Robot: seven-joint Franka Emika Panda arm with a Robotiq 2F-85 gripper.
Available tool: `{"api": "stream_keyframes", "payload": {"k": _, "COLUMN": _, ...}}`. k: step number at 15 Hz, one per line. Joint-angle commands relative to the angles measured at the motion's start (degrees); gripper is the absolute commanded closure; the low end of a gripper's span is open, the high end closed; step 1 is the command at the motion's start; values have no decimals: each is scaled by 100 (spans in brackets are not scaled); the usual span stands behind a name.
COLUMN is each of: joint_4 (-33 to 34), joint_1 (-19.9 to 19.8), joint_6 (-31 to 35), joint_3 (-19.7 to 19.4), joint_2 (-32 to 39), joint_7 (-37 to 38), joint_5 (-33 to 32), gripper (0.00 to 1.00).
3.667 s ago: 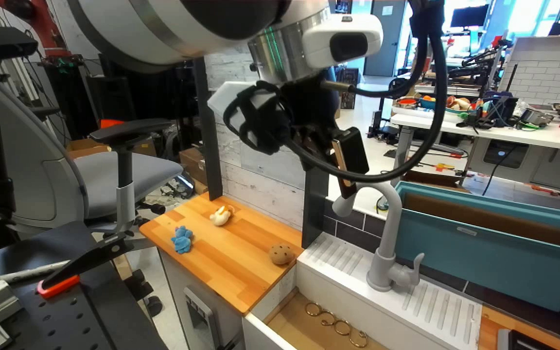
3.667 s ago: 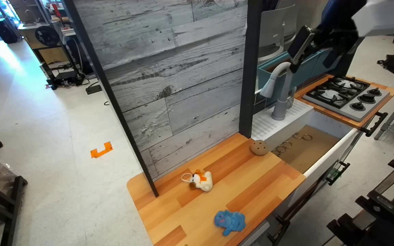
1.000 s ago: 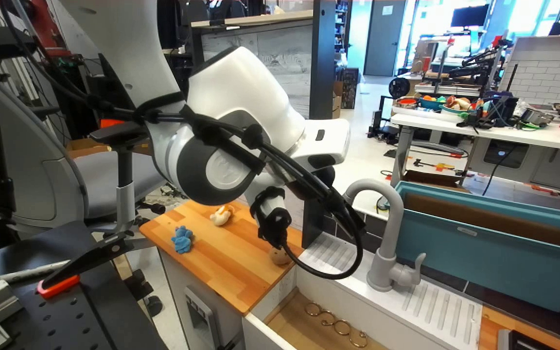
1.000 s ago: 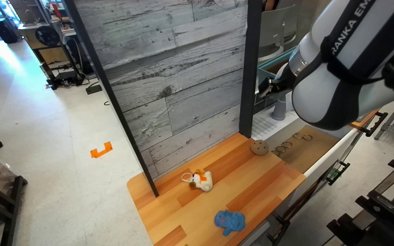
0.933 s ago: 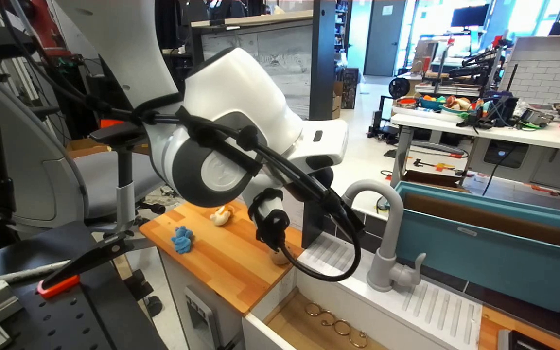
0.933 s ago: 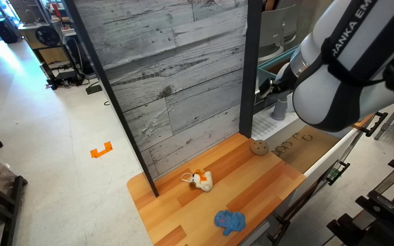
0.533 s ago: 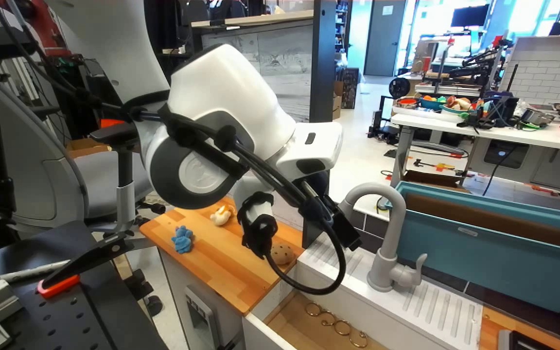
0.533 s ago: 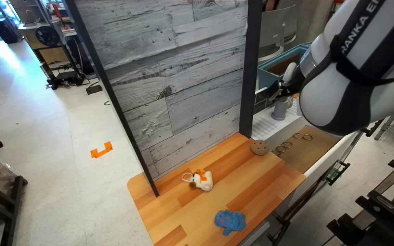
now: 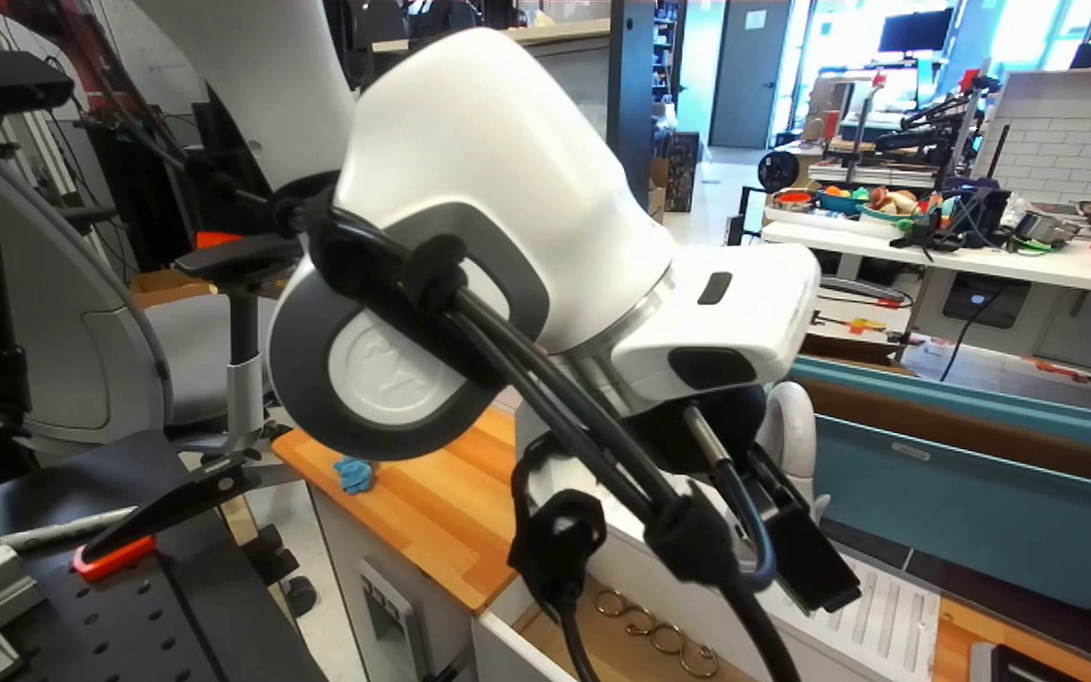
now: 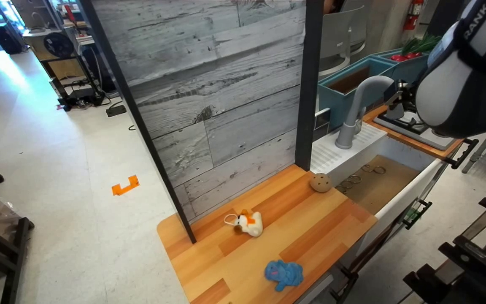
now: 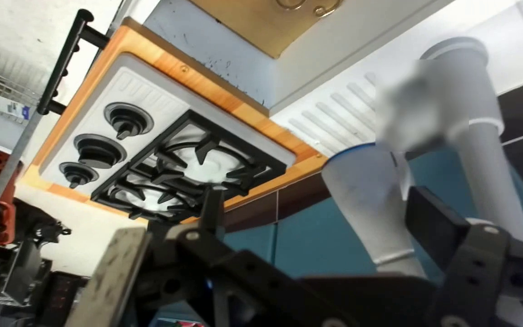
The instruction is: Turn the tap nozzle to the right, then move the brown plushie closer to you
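The tap nozzle (image 10: 352,110) is grey with an arched spout. In an exterior view its spout now points towards the stove; its end is partly behind my gripper (image 10: 395,96). In the wrist view the spout (image 11: 370,200) hangs between the spread fingers of my gripper (image 11: 314,195), close beside the right finger pad (image 11: 434,225); whether they touch I cannot tell. A wide gap separates it from the left finger. In an exterior view the arm hides most of the tap. The brown plushie (image 10: 321,182) sits on the wooden counter by the sink corner; the arm hides it in the remaining view.
A stove (image 11: 120,122) with black grates lies beside the sink (image 10: 407,191). A teal planter box (image 9: 943,483) stands behind the tap. A blue toy (image 10: 284,273) and a cream toy (image 10: 255,224) lie on the counter. A wood-look wall panel (image 10: 209,105) borders the counter.
My gripper has moved across towards the stove side. The spout has swung the same way, from pointing towards the wall panel to pointing towards the stove. The toys have not moved.
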Motion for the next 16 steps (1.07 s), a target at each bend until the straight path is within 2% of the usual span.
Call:
{"api": "stream_keyframes", "payload": {"k": 1, "joint_4": -448, "joint_1": 7, "joint_6": 223, "joint_3": -375, "joint_2": -257, "joint_7": -33, "joint_5": 152, "gripper": 0}}
{"api": "stream_keyframes", "payload": {"k": 4, "joint_4": -663, "joint_1": 77, "joint_6": -103, "joint_3": -593, "joint_2": -408, "joint_7": -142, "joint_5": 10, "gripper": 0}}
{"api": "stream_keyframes", "payload": {"k": 7, "joint_4": -835, "joint_1": 4, "joint_6": -565, "joint_3": -423, "joint_2": -725, "joint_7": -589, "joint_5": -116, "gripper": 0}}
{"api": "stream_keyframes", "payload": {"k": 8, "joint_4": -927, "joint_1": -49, "joint_6": -773, "joint_3": -313, "joint_2": -917, "joint_7": -725, "joint_5": -301, "gripper": 0}}
{"api": "stream_keyframes", "payload": {"k": 11, "joint_4": -1233, "joint_1": 131, "joint_6": -1226, "joint_3": -247, "joint_2": -1335, "joint_7": -840, "joint_5": -846, "gripper": 0}}
{"api": "stream_keyframes", "payload": {"k": 16, "joint_4": -1618, "joint_1": 551, "joint_6": -2290, "joint_3": -303, "joint_2": -2309, "joint_7": -822, "joint_5": -1968, "gripper": 0}}
